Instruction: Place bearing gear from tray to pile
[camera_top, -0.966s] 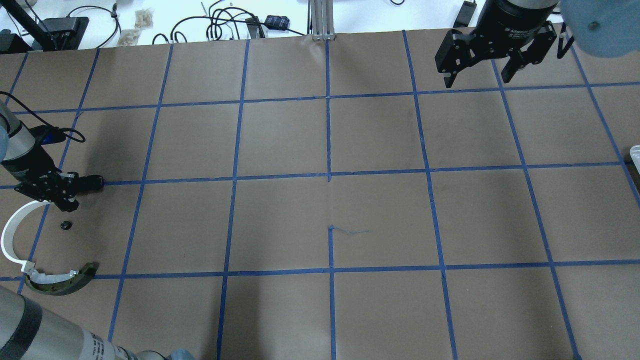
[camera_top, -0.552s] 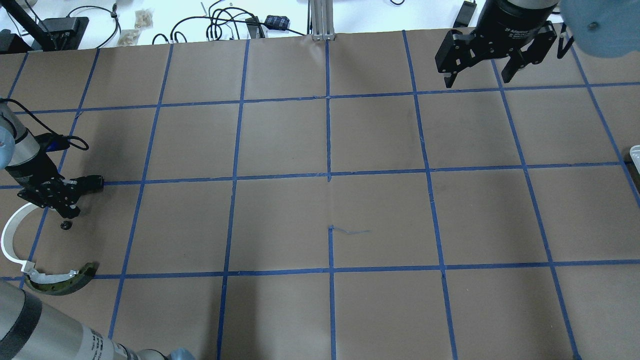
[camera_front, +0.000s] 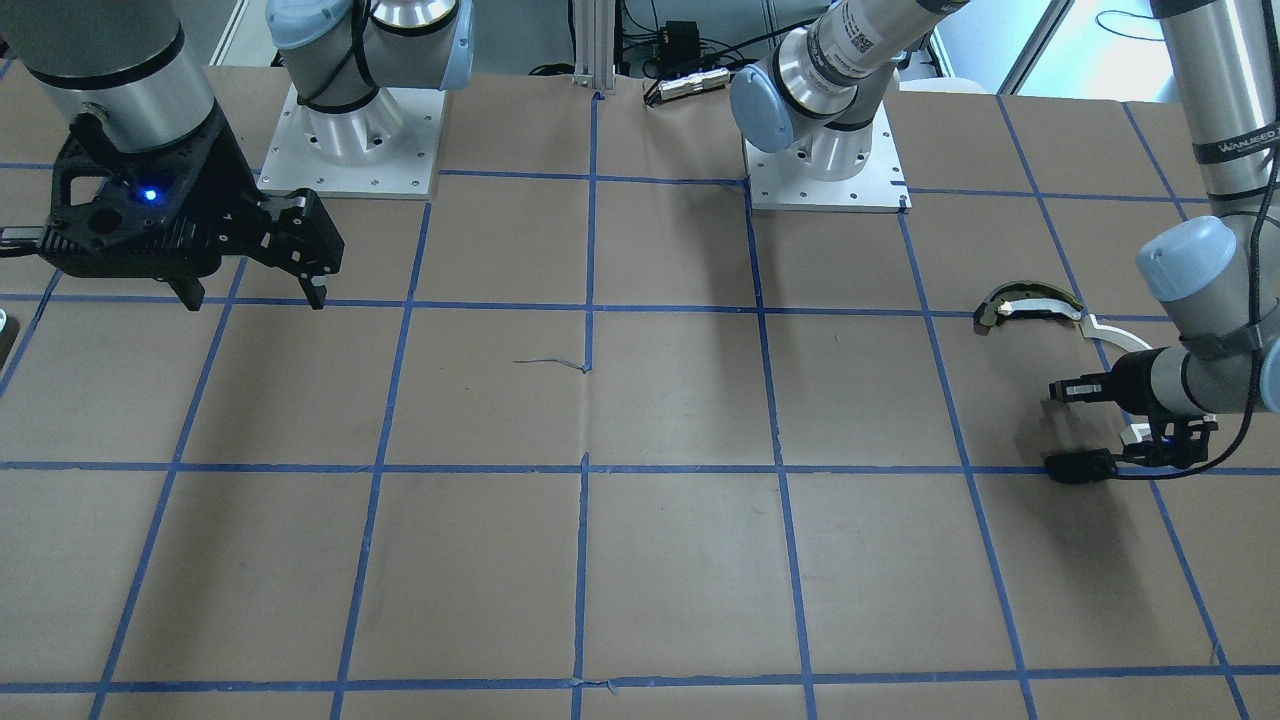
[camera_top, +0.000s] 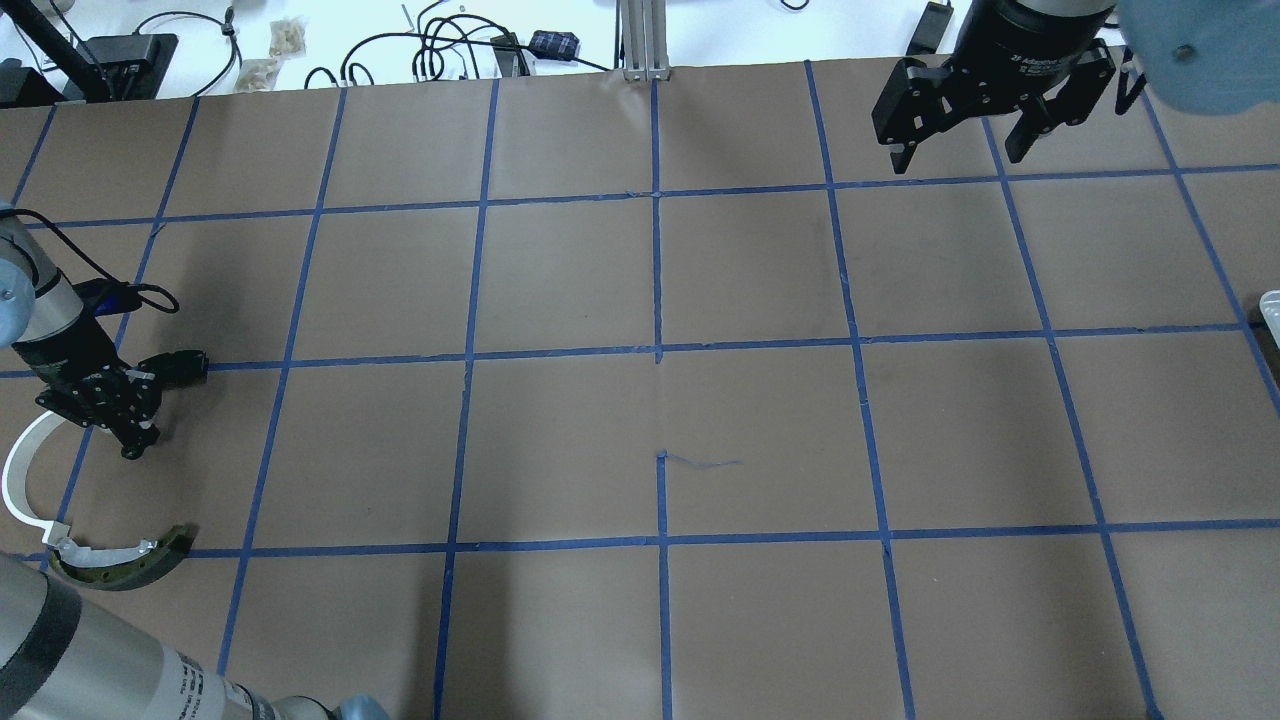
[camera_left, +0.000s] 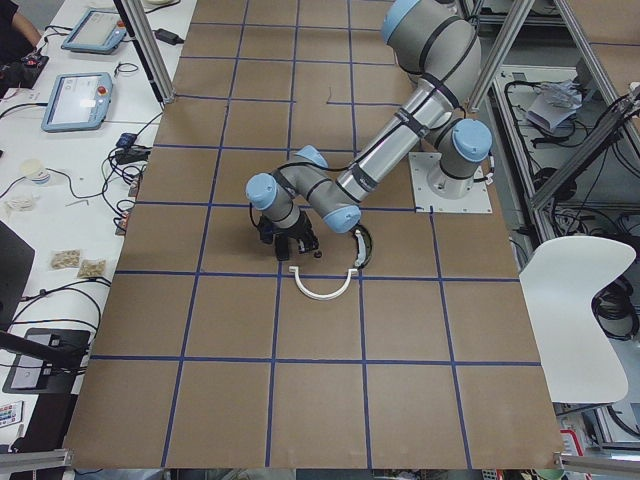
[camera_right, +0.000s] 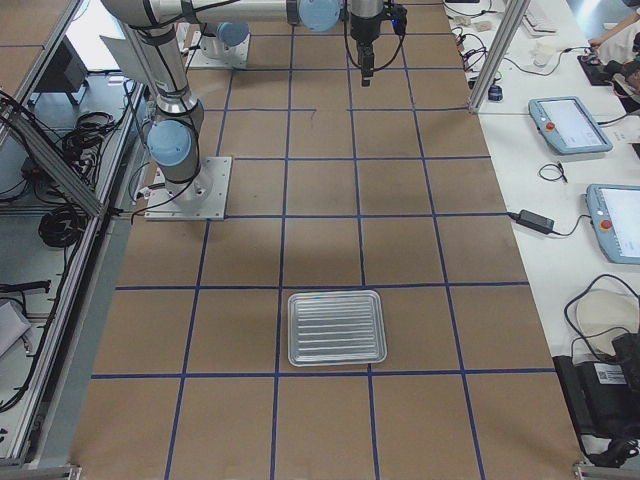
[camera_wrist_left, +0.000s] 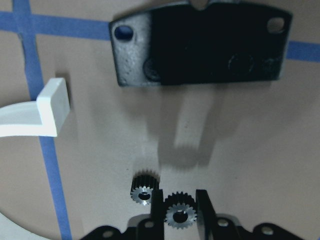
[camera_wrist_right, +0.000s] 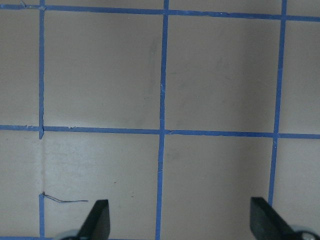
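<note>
Fingers (camera_wrist_left: 202, 206) pinch the bearing gear (camera_wrist_left: 180, 216) between them.

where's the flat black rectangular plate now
Left wrist view: the flat black rectangular plate lies at the top on a blue tape line, beyond the left end effector, right of the white curved strip.

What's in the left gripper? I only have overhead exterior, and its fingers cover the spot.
Observer: The left wrist view shows a small toothed gear between the fingers of the left gripper, pinched on both sides.
Operator: Anything next to it?
Observer: A second gear lies loose beside it, outside the fingers.
Operator: Tray?
Observer: Exterior right shows the tray at the table's right end. I see no part in it, though gears would be tiny there.
</note>
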